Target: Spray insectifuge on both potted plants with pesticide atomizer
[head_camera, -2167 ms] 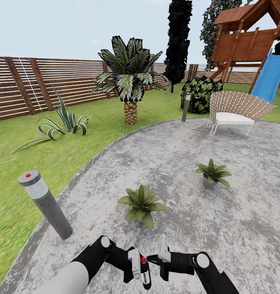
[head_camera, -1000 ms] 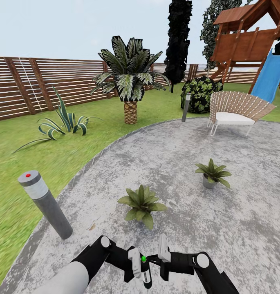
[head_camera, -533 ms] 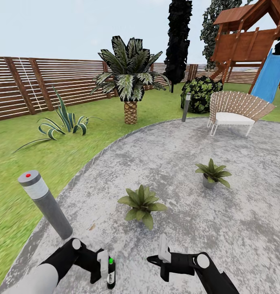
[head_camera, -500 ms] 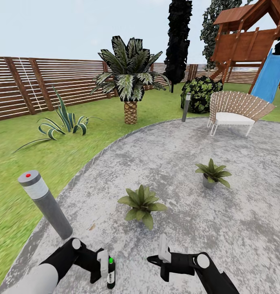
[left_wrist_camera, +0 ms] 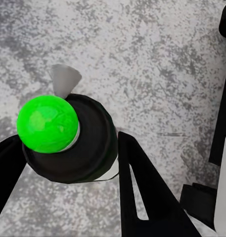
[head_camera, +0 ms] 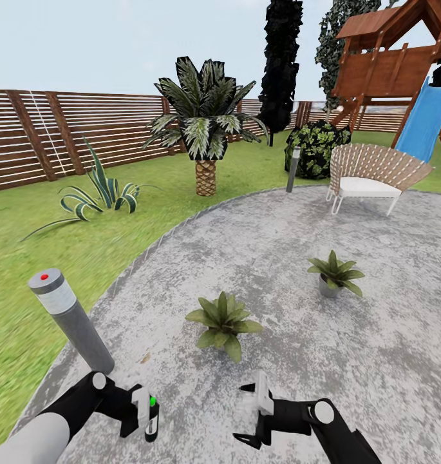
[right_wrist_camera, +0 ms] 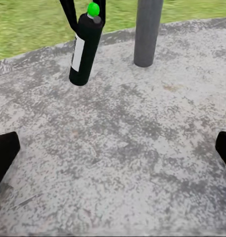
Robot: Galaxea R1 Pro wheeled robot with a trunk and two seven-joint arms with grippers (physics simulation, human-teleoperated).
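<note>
Done: left pincer [head_camera: 145,412] clamped on the spray bottle [head_camera: 152,420], near left over the patio [head_camera: 375,335].
Right pincer [head_camera: 252,412]: apart, empty.
Left: spraying both potted plants [head_camera: 223,324], likely.

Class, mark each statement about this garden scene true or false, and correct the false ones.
1. The left gripper holds the pesticide atomizer. True.
2. The atomizer's tip is red. False: it is green.
3. The right gripper is shut on a potted plant. False: it is open and empty.
4. Both potted plants, the nearer and the farther, stand on the stone patio. True.
5. The bollard lamp stands beside the white chair. False: it stands at the patio's edge, far from the chair.
</note>
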